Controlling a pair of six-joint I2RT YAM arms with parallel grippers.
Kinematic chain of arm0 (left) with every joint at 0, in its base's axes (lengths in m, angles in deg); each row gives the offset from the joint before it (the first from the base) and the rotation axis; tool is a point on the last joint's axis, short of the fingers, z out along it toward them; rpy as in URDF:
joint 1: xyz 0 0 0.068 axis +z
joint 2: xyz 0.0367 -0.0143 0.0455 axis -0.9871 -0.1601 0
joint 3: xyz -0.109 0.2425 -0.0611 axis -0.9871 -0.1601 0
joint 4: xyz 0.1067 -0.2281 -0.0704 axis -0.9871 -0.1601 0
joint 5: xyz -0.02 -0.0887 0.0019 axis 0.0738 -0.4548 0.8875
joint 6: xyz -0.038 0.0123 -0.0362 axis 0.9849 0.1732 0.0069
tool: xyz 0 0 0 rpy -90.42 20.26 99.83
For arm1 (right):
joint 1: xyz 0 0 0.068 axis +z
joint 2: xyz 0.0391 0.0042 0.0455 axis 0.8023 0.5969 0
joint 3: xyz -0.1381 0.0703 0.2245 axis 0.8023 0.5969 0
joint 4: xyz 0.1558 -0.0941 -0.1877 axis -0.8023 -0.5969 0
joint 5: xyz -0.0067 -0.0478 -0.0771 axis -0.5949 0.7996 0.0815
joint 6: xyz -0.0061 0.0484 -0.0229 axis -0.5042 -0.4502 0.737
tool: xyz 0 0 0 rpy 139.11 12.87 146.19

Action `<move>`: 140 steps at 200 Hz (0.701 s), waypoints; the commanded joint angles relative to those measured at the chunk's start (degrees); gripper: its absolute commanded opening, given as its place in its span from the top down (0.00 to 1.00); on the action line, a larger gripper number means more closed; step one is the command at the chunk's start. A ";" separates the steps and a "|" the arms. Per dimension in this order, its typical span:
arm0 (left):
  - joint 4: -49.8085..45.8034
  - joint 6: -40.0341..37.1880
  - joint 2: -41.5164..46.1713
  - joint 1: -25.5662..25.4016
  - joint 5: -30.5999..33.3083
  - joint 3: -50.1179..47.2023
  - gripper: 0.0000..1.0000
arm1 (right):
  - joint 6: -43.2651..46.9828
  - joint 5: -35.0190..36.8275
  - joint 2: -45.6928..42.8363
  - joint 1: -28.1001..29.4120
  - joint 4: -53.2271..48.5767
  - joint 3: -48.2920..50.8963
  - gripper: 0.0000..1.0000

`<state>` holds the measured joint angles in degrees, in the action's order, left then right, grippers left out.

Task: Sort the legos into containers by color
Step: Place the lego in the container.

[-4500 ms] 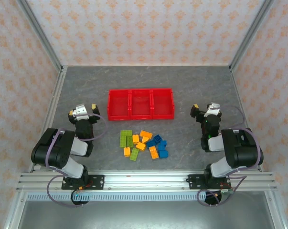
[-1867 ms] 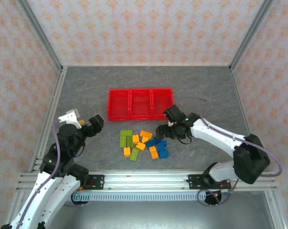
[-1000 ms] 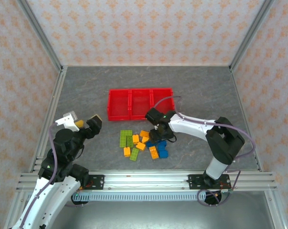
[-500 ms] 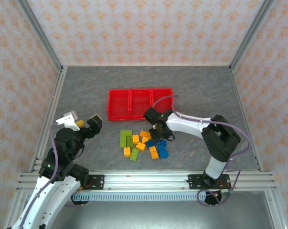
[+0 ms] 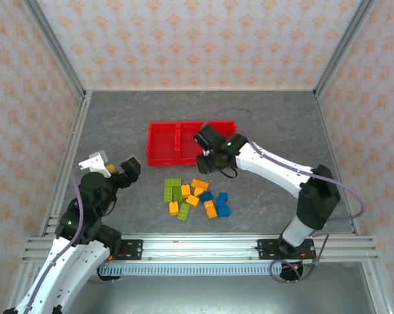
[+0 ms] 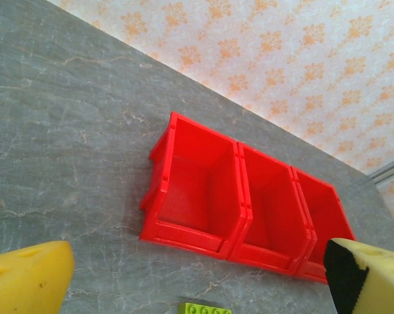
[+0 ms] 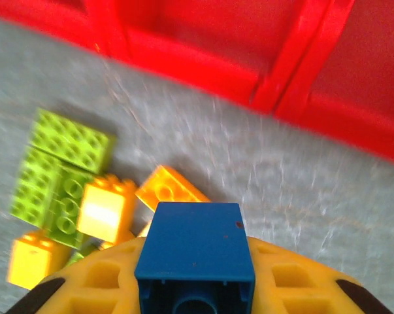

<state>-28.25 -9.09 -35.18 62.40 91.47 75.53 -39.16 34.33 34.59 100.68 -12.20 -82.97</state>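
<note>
at red tray [image 7: 183,59] front wall | right gripper [image 5: 206,159] clamps blue brick [image 7: 195,243] | loose legos [image 7: 66,160] nearby

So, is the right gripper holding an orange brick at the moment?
No, the right gripper is shut on a blue brick.

Glossy red plastic tray [image 6: 183,234], smooth blue plastic lego [image 7: 195,252], matt grey marbled tabletop [image 6: 66,163].
</note>
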 commanded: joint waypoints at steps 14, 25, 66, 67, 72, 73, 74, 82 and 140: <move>0.95 -0.04 -1.21 -0.24 0.74 0.51 0.01 | 3.85 6.14 -0.16 -5.66 2.52 -4.70 0.80; 0.96 -0.89 -1.42 -0.24 0.92 0.58 0.01 | 4.36 5.47 1.46 -8.65 3.87 -6.04 0.81; 1.98 -1.44 -0.27 -0.23 -0.13 0.12 0.01 | 5.69 7.37 12.08 -15.95 3.05 -13.98 0.82; 1.98 -1.42 -0.27 -0.23 -0.13 0.09 0.01 | 5.74 7.37 12.39 -15.99 3.03 -14.15 0.82; 2.16 -1.57 -0.10 -0.24 -0.13 0.01 0.01 | 5.76 7.44 13.77 -16.48 3.01 -14.81 0.82; 2.16 -1.57 -0.05 -0.24 -0.13 -0.01 0.01 | 5.77 7.49 14.03 -16.52 3.09 -14.92 0.82; 2.16 -1.61 -0.06 -0.24 -0.17 -0.01 0.01 | 5.78 7.52 14.28 -16.59 3.09 -15.01 0.82; 2.25 -1.66 0.17 -0.20 -0.20 -0.02 0.01 | 5.64 7.53 16.34 -17.05 3.04 -16.17 0.82; 2.52 -1.65 0.53 -0.16 -0.13 -0.13 0.01 | 4.59 5.55 22.76 -17.18 4.87 -18.68 0.77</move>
<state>-27.44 -9.38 -35.22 62.40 91.27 75.50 -34.44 39.49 57.11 83.31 -8.18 -99.34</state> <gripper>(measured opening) 0.993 0.303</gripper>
